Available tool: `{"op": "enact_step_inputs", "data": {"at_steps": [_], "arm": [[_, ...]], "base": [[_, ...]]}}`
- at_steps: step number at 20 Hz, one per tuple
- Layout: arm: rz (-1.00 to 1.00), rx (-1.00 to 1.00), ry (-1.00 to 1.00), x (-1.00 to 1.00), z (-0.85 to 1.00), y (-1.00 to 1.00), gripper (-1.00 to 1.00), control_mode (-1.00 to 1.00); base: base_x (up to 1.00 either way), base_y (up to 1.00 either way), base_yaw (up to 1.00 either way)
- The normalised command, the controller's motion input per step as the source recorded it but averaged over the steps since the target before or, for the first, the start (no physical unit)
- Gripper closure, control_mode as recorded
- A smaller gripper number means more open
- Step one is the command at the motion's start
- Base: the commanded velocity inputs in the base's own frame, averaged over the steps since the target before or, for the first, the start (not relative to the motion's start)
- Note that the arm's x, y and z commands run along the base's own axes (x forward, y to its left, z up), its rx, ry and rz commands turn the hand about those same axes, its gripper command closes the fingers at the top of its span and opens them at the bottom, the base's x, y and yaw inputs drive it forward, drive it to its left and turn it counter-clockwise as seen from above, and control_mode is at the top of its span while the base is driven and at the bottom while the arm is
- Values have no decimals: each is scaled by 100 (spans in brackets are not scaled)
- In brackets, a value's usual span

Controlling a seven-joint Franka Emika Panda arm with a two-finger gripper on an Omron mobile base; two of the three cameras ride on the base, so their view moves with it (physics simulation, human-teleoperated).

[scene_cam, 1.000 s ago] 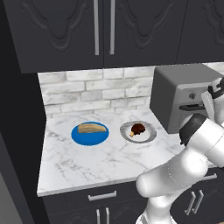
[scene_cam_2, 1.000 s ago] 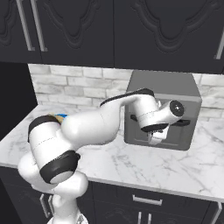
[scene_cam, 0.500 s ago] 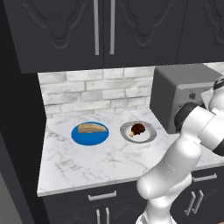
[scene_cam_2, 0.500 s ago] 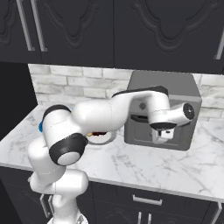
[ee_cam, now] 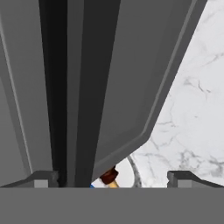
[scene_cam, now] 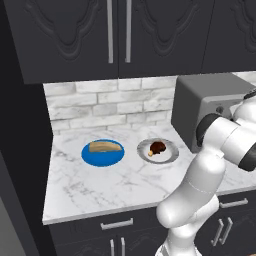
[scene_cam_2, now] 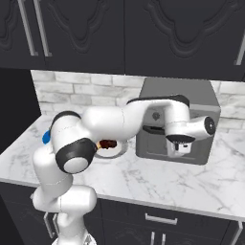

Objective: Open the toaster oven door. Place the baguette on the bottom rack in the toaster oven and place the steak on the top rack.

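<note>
**One bar between my fingers, door not yet open**

One relation decides the coming pull: the dark bar handle [ee_cam: 59, 87] of the toaster oven door [ee_cam: 131, 74] lies straight ahead of my tool [ee_cam: 109, 178], close up, and its long axis runs along the door's upper edge, crossing the line between my two fingertips. In the hand view that bar runs up the picture between the left tip and the right tip, nearer the left one. My tool is spread wide and has hold of nothing; the tips stand on either side of the handle without pinching it.

From the right base view my tool [scene_cam_2: 178, 146] sits at the front of the toaster oven [scene_cam_2: 179, 93], against the upper part of its door, which looks shut. I judge the next step is to close on the bar and draw it outward and down.

The baguette [scene_cam: 105, 147] lies in a blue bowl [scene_cam: 102, 159] on the bench [scene_cam: 100, 190], well to the left of the oven; the steak [scene_cam: 158, 147] rests on a grey plate [scene_cam: 169, 155] between bowl and oven.
</note>
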Motion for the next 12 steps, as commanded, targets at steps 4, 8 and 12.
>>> {"op": "enact_step_inputs", "data": {"at_steps": [4, 8, 12], "arm": [[0, 2, 15, 10, -94, 17, -100, -100], [-9, 7, 6, 9, -94, 30, -100, -100], [-24, 16, 0, 10, -94, 38, -100, -100]], "base": [[0, 0, 0], [0, 0, 0], [0, 0, 0]]}}
